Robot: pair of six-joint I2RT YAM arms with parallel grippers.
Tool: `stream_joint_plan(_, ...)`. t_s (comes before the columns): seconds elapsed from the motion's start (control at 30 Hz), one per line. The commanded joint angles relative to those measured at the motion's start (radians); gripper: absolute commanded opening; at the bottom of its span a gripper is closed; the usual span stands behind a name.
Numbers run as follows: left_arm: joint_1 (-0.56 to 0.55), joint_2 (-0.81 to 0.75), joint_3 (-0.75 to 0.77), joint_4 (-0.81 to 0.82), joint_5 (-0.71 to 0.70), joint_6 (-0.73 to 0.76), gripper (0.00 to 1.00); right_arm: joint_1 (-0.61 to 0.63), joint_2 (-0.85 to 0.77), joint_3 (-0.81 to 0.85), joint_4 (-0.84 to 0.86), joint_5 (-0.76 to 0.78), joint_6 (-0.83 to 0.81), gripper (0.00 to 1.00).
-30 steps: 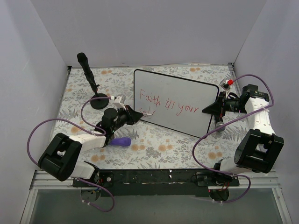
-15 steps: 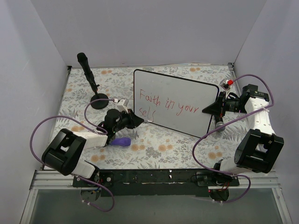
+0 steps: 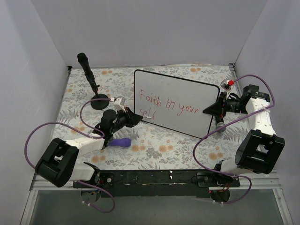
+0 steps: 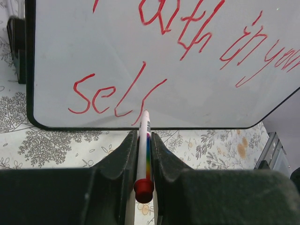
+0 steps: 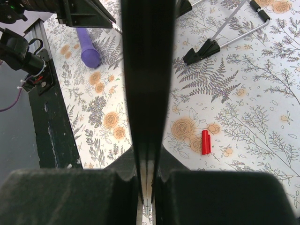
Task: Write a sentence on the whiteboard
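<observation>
Left gripper [image 4: 143, 137] is clamped on marker [image 4: 144, 157], tip at whiteboard [image 3: 187, 90] btm-left, on the "f" of the sentence [image 4: 119, 96]. Right gripper [image 3: 225, 106] pinches board's right edge. Best: light, even tip pressure, short strokes, then work rightward along the board.

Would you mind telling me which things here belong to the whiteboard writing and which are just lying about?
In use:
- whiteboard, gripped at its edge by the right gripper
- red writing
- marker pen, clamped in the left gripper

Lying about:
- purple thing on the cloth
- black stand
- small red piece
</observation>
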Motion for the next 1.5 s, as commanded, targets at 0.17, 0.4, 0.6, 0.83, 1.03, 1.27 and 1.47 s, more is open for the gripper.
stream_joint_plan(0.17, 0.001, -0.033, 0.035, -0.029, -0.08, 0.028, 0.0, 0.011, -0.033, 0.005, -0.003, 0.047, -0.024, 0.01)
stream_joint_plan(0.4, 0.001, 0.003, 0.059, -0.011, -0.089, 0.027, 0.0, 0.011, -0.032, 0.005, -0.002, 0.049, -0.026, 0.01)
stream_joint_plan(0.6, 0.001, 0.032, 0.075, 0.002, -0.078, 0.025, 0.0, 0.011, -0.032, 0.004, -0.003, 0.047, -0.026, 0.01)
stream_joint_plan(0.83, 0.001, 0.056, 0.081, 0.037, -0.045, 0.007, 0.0, 0.011, -0.031, 0.004, -0.003, 0.049, -0.026, 0.01)
stream_joint_plan(1.03, -0.003, 0.082, 0.102, 0.052, -0.011, -0.007, 0.0, 0.011, -0.029, 0.005, -0.002, 0.049, -0.026, 0.01)
stream_joint_plan(1.27, -0.009, 0.106, 0.119, 0.068, 0.006, -0.021, 0.0, 0.011, -0.032, 0.004, 0.0, 0.049, -0.024, 0.01)
stream_joint_plan(1.47, -0.011, 0.05, 0.095, 0.061, 0.029, -0.016, 0.0, 0.011, -0.032, 0.005, -0.002, 0.052, -0.024, 0.01)
